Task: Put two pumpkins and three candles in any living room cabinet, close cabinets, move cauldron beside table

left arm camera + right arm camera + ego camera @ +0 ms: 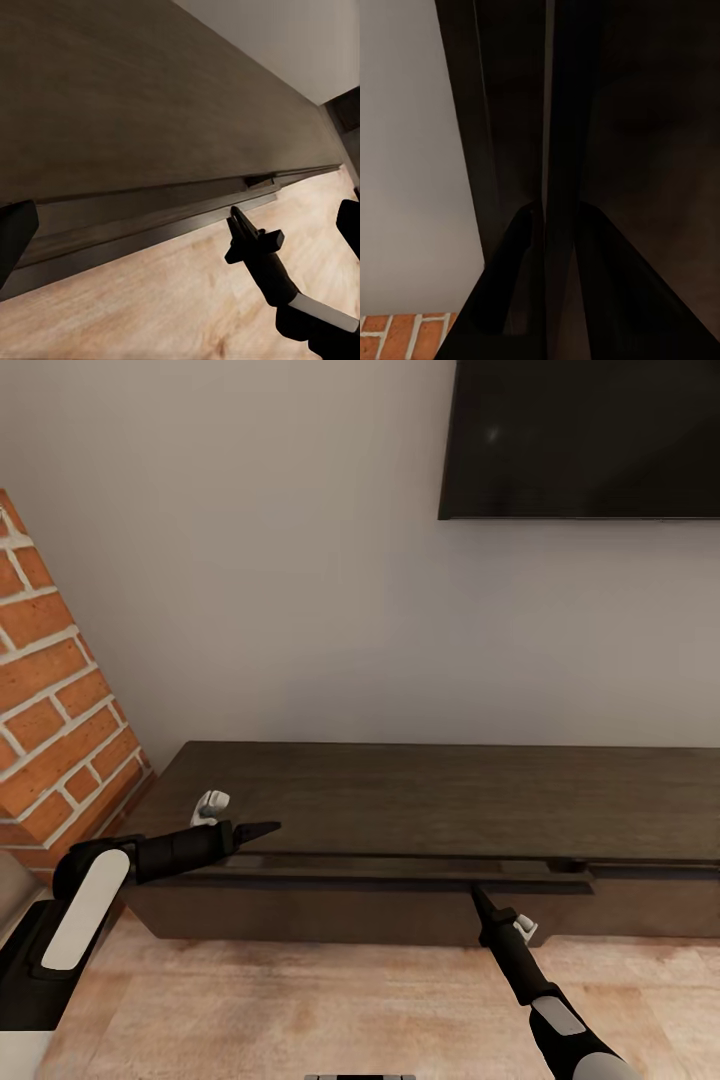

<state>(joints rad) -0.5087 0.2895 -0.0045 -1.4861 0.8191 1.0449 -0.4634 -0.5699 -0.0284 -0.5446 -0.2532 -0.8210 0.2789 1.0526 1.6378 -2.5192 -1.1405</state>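
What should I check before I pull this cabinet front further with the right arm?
1. Right gripper at the top edge of the left front: ok.
2. One finger on each side of that edge: ok in the right wrist view.
3. Grip tight on the edge: cannot tell.
4. Left front closed: not ok, it stands ajar along the top.
5. Left gripper out of the front's path: cannot tell, it hangs near the cabinet top's front edge.
6. Right front closed: looks ok.
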